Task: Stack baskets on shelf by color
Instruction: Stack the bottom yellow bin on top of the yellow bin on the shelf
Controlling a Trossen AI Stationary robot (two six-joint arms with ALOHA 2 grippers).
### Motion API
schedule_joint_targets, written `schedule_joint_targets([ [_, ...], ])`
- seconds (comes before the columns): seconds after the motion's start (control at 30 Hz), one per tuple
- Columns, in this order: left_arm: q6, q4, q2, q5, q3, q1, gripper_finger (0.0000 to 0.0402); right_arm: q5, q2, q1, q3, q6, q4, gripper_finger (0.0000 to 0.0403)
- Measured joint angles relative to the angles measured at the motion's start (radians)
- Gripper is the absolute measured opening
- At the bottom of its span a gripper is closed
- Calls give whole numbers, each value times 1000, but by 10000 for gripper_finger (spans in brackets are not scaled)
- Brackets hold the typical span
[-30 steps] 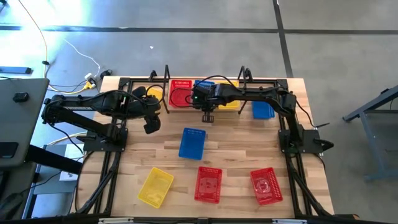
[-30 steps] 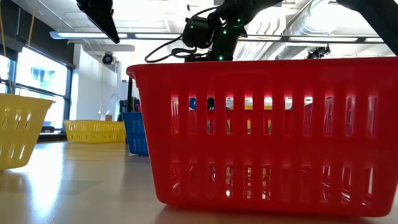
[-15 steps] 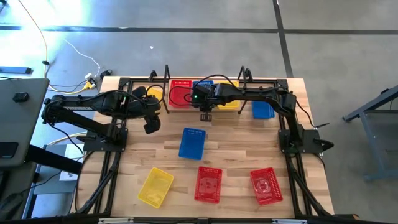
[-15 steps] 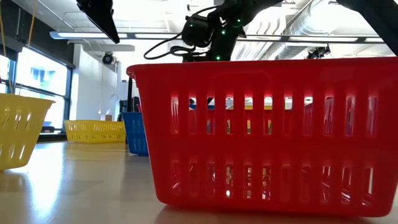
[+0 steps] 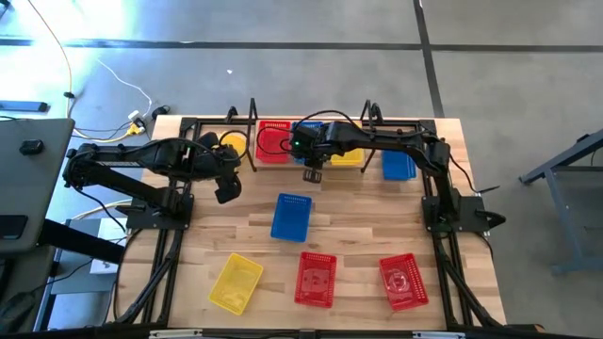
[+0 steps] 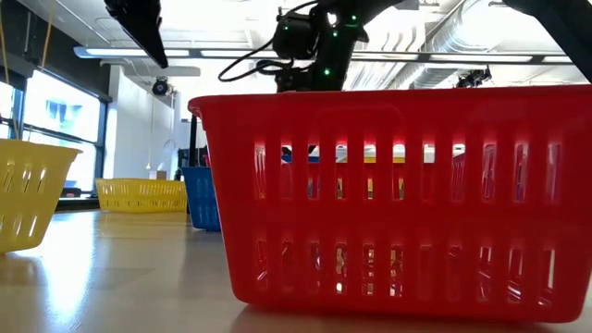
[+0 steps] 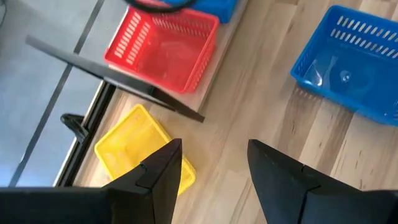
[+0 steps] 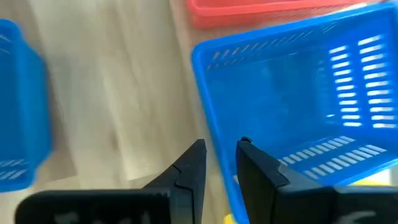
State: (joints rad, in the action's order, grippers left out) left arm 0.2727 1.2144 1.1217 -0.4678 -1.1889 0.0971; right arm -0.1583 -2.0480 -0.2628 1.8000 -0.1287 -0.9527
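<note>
Baskets (image 5: 291, 216) mostly awaiting stacking: seemingly 3 on shelf (image 5: 357, 166); right gripper (image 8: 219, 155) part-open, empty; left gripper (image 7: 213, 163) open, empty.

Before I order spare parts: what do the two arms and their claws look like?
Both arms are dark, jointed, with black cables looped along them. The right arm's wrist shows green lights. Left claw and right claw each have two flat, tapered, dark fingers.

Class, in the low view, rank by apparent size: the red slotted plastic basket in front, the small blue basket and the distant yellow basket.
1. Red slotted plastic basket, though nearness inflates it.
2. Distant yellow basket and small blue basket look too alike to rank; the blue one is partly hidden.
</note>
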Motion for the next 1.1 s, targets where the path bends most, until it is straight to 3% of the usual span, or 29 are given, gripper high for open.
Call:
schedule_joint_targets([
  [0.33, 95, -4, -75, 86, 134, -31, 174, 38, 1, 38, 106, 152, -107, 75],
  [0.63, 117, -64, -143, 298, 214, -50, 174, 62, 1, 116, 224, 307, -177, 75],
  [0.83, 118, -119, -146, 361, 214, -149, 174, 53, 2, 163, 290, 426, -206, 75],
  [1.1, 176, -145, -145, 362, 214, -317, 174, 57, 3, 240, 333, 599, -259, 75],
])
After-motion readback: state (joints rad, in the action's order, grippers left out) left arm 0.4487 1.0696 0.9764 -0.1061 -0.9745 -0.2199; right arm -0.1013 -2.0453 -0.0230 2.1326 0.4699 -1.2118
